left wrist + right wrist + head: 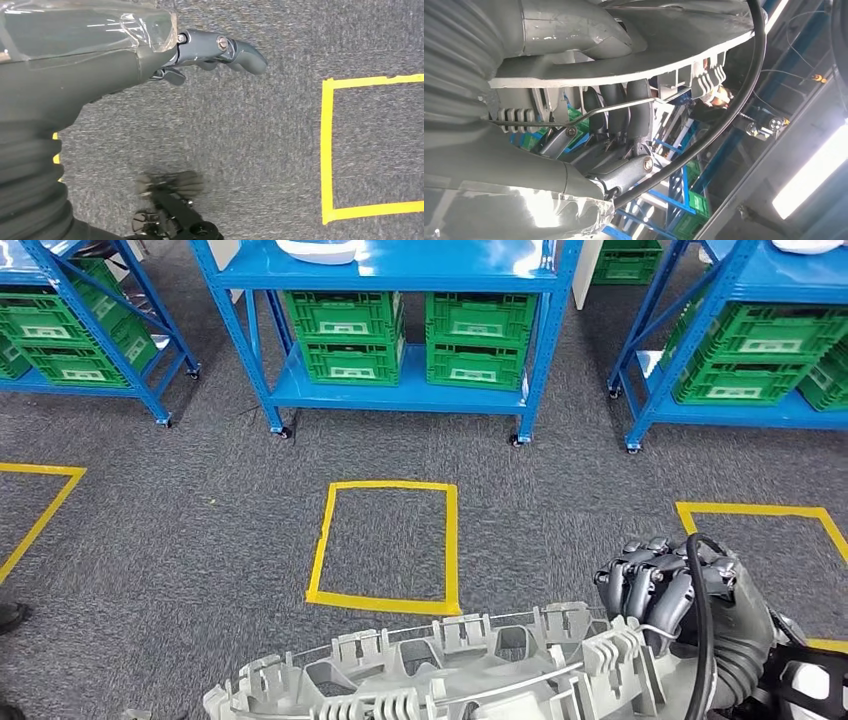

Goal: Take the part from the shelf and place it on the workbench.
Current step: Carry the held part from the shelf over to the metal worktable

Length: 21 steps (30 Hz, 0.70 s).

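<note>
The right hand (668,585) has its fingers curled and clamped over the edge of the grey ribbed part (440,670), which lies low in the head view above the grey carpet (200,540). The left hand (215,52) hangs over the carpet holding nothing, fingers loosely extended. Ahead, 1 yellow tape square (385,545) lies before the blue shelf (400,390) with green crates (478,340).

Grey carpet floor (200,530) with yellow tape squares (385,545), blue shelf racks (400,390) on castors

Part (450,670) cut off, perhaps half
</note>
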Available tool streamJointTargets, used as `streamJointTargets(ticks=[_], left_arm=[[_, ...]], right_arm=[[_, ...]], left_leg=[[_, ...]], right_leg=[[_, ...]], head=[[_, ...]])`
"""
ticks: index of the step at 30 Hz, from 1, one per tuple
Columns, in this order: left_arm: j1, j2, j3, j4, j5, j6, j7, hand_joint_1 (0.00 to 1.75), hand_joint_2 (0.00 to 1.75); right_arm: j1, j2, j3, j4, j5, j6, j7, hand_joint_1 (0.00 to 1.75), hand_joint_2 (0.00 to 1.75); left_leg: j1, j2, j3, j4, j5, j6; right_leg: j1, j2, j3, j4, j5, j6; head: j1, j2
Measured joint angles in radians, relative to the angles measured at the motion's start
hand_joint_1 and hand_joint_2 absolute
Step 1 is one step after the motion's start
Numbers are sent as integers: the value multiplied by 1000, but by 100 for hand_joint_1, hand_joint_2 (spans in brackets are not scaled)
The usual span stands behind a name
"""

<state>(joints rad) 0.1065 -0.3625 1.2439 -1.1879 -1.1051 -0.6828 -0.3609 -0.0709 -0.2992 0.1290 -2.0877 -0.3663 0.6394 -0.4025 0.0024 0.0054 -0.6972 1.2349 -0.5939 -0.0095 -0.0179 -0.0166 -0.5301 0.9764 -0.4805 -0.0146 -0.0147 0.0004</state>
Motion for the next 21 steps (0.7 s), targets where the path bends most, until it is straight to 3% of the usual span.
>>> streamJointTargets(ticks=[1,2,3,4,5,6,7,8,10,11,12,14,15,16,17,18,19,20,21], left_arm=[[-3,0,3,1,-2,0,-2,0,175],[-6,0,5,2,-2,0,-2,0,175],[-8,0,6,3,0,0,-2,0,175],[-9,1,7,3,3,0,0,0,175],[-10,2,7,3,6,0,1,0,175],[-11,3,7,3,10,0,3,0,175],[-12,5,7,2,13,0,4,0,175],[-13,5,7,2,15,-1,6,0,175],[-13,5,7,2,22,-1,9,0,175],[-13,4,6,2,27,-1,10,0,175],[-12,4,5,2,33,-1,13,0,175],[-9,2,-1,3,43,0,19,0,175],[-7,1,-4,3,45,1,23,0,175],[-5,0,-7,3,47,1,24,0,175],[-5,0,-10,3,49,2,26,0,175],[-5,0,-13,3,49,2,27,0,175],[-5,-1,-15,3,49,2,27,0,175],[-4,-1,-17,3,49,2,27,0,175],[-4,0,-19,3,49,2,28,0,175]], right_arm=[[1,2,0,0,2,1,-2,175,175],[3,5,0,1,4,3,-4,175,175],[4,7,0,1,5,5,-5,175,175],[5,9,0,1,6,6,-5,175,175],[5,12,0,0,6,8,-4,175,175],[5,13,-1,0,7,9,-4,175,175],[5,15,-1,0,7,9,-3,175,175],[5,15,-2,0,8,9,-3,175,175],[8,16,-6,-1,14,8,-7,175,175],[10,17,-8,-2,18,8,-11,175,175],[11,17,-12,-3,23,8,-16,175,175],[13,19,-16,-5,27,8,-21,175,175],[14,20,-17,-6,28,9,-22,175,175],[15,22,-18,-7,28,9,-22,175,175],[16,24,-18,-7,28,9,-22,175,175],[16,25,-18,-8,28,9,-22,175,175],[16,26,-18,-9,29,9,-22,175,175],[16,27,-18,-12,29,9,-22,175,175],[15,28,-19,-15,29,9,-21,175,175]], left_leg=[[1,-1,2,43,-3,-1],[2,-1,17,58,16,0],[2,-2,50,37,47,3],[1,-5,101,-18,72,10],[-2,-7,163,-97,75,19],[-4,-10,220,-179,64,26],[-8,-12,259,-238,48,32],[-12,-12,277,-273,37,36],[-15,-8,265,-289,58,46],[-14,-5,254,-295,74,55],[-13,-1,238,-301,92,61],[-12,3,205,-302,122,69],[-14,5,187,-299,137,68],[-15,7,167,-295,152,68],[-15,9,146,-289,165,66],[-14,10,123,-280,177,64],[-13,10,100,-268,186,60],[-14,10,80,-254,193,56],[-15,10,63,-241,200,50]], right_leg=[[1,2,-17,3,13,1],[1,4,-35,7,25,4],[2,6,-53,10,36,6],[3,8,-68,13,48,8],[5,10,-79,15,58,11],[6,10,-87,15,69,15],[6,10,-91,13,80,21],[4,10,-95,11,91,28],[1,10,-102,4,107,38],[1,11,-111,14,92,37],[1,12,-123,41,60,32],[0,12,-153,151,-42,19],[0,13,-163,220,-76,21],[-1,13,-166,277,-86,30],[-1,13,-157,309,-75,42],[-3,13,-131,306,-49,55],[-4,13,-87,263,-27,65],[-6,12,-28,190,-25,67],[-5,13,28,109,-40,61]], head=[[0,0],[0,0],[0,0],[-1,0],[0,0],[0,0],[0,0],[0,0],[-2,0],[-1,0],[1,0],[4,0],[5,0],[5,0],[5,0],[5,0],[5,0],[5,0],[5,0]])
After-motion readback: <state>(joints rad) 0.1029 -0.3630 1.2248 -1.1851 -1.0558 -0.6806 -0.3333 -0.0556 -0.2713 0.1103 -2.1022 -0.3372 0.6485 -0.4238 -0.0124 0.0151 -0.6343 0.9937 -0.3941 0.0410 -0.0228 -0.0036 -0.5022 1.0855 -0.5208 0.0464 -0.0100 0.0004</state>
